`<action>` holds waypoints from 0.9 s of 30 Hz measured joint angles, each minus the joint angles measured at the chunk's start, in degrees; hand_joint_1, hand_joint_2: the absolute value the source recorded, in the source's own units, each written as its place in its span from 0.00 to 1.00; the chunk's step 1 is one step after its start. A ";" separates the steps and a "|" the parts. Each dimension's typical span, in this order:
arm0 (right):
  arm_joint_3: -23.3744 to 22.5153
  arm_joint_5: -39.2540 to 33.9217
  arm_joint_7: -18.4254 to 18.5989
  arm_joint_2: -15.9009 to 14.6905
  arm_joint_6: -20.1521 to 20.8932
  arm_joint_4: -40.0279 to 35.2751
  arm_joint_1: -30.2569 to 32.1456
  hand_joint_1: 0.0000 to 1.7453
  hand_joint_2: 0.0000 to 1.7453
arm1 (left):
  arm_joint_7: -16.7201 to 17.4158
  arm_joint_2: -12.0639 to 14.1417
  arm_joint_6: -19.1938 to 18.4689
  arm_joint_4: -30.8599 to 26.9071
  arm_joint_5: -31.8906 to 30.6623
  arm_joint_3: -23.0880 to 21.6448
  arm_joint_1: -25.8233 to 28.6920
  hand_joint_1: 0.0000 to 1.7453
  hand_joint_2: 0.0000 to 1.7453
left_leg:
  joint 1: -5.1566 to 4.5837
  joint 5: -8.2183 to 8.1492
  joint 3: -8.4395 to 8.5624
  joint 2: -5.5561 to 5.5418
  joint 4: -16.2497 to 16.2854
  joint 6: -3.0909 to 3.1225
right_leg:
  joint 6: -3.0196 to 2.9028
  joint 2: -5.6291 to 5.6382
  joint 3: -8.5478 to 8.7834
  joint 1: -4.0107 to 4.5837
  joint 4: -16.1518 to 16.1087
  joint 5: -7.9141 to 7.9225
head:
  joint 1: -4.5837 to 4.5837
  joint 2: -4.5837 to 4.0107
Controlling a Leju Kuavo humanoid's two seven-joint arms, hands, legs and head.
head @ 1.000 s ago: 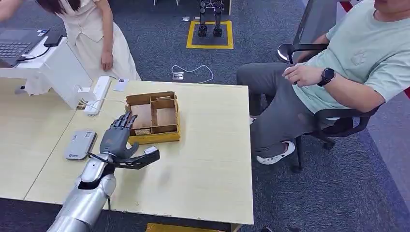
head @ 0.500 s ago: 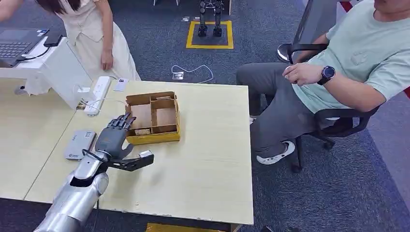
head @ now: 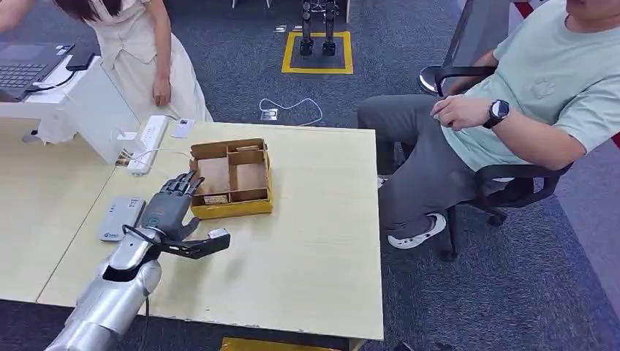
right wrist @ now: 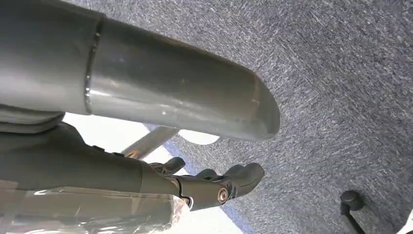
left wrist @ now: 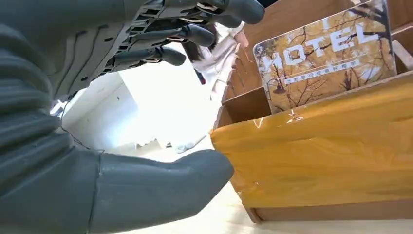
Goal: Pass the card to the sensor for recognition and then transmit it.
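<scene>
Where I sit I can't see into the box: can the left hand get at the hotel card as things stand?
Probably yes. The left hand is open, its fingers apart at the box's near wall. The hotel card stands upright just behind that wall, its top above the rim, with nothing between it and the fingers.

The head view looks forward and down from high on the robot onto the table (head: 307, 241), taking in the left hand (head: 169, 212) and, just beyond its fingers, the wooden box (head: 232, 178). The left wrist view sits close behind that same hand (left wrist: 73, 122), very near the box (left wrist: 321, 156), facing its yellow taped wall from low down. The right wrist view sits behind the right hand (right wrist: 146, 146) and faces the carpet (right wrist: 341, 87).
</scene>
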 joint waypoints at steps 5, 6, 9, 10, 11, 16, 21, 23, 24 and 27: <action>0.00 0.00 0.00 0.00 0.00 0.00 -0.16 0.00 0.00 | 0.00 0.61 -0.87 0.22 1.01 -0.55 -0.55 0.00 1.00 | 0.00 0.00 0.00 0.00 0.00 0.00 | 0.00 0.01 0.00 0.00 0.00 0.00 | 0.00 -0.02; 0.00 0.00 0.00 0.00 0.00 -0.02 -0.16 0.00 0.00 | 0.02 0.76 -0.92 0.24 1.18 -0.68 -0.58 0.00 1.00 | 0.00 0.00 0.00 0.00 0.00 0.00 | 0.00 0.01 0.00 0.00 0.00 0.00 | -0.02 -0.02; 0.04 0.00 0.00 0.00 0.00 -0.02 -0.18 0.00 0.00 | 0.07 1.05 -1.22 0.24 2.12 -0.83 -0.57 0.00 1.00 | 0.00 0.00 -0.01 0.00 0.00 0.00 | 0.00 0.00 0.00 0.00 0.00 0.00 | -0.02 -0.02; 0.04 0.00 0.00 0.00 0.00 -0.06 -0.18 0.00 0.00 | 0.02 1.26 -1.37 0.24 2.58 -0.92 -0.57 0.00 1.00 | 0.00 0.00 -0.01 0.00 0.00 0.00 | 0.00 0.00 0.00 0.00 0.00 0.00 | 0.02 -0.02; 0.04 0.00 0.00 0.00 0.00 -0.13 -0.17 0.00 0.00 | -0.07 1.44 -1.51 0.24 3.02 -1.12 -0.57 0.00 1.00 | 0.00 0.00 -0.01 0.00 0.00 0.00 | 0.00 0.00 0.00 0.00 0.00 0.00 | -0.02 0.00; 0.13 0.00 0.00 0.00 0.02 -0.33 -0.18 0.00 0.00 | -1.12 3.04 -3.08 0.24 5.12 -1.79 -0.55 0.00 1.00 | 0.00 0.00 -0.01 0.01 0.00 0.00 | 0.00 0.01 -0.01 0.00 0.00 0.00 | 0.00 -0.02; 0.15 0.00 0.00 0.00 0.09 -0.37 -0.19 0.00 0.00 | -1.57 5.28 -5.24 0.04 7.32 -2.64 -0.55 0.00 1.00 | 0.01 0.00 -0.01 0.00 0.00 0.00 | 0.00 0.00 -0.01 0.00 0.00 0.00 | 0.00 0.00; 0.17 0.00 0.00 0.00 0.09 -0.39 -0.19 0.00 0.00 | -1.75 6.43 -6.18 -0.15 8.39 -3.15 -0.54 0.00 1.00 | 0.01 0.00 -0.01 0.01 0.00 0.00 | 0.00 0.01 -0.01 0.01 0.01 0.00 | 0.00 0.00; 0.18 0.00 0.00 0.00 0.09 -0.42 -0.19 0.00 0.00 | -1.79 6.89 -6.47 -0.37 8.87 -3.23 -0.51 0.00 1.00 | 0.01 0.00 -0.01 0.01 0.00 0.00 | 0.00 0.01 -0.01 0.01 0.01 0.00 | 0.00 0.00; 0.17 -0.02 0.00 0.00 0.11 -0.44 -0.19 0.00 0.00 | -1.79 8.63 -7.50 -1.05 10.30 -3.61 -0.44 0.00 1.00 | 0.01 0.00 -0.02 0.01 -0.01 0.00 | 0.00 0.01 -0.01 0.01 0.01 0.00 | 0.00 -0.02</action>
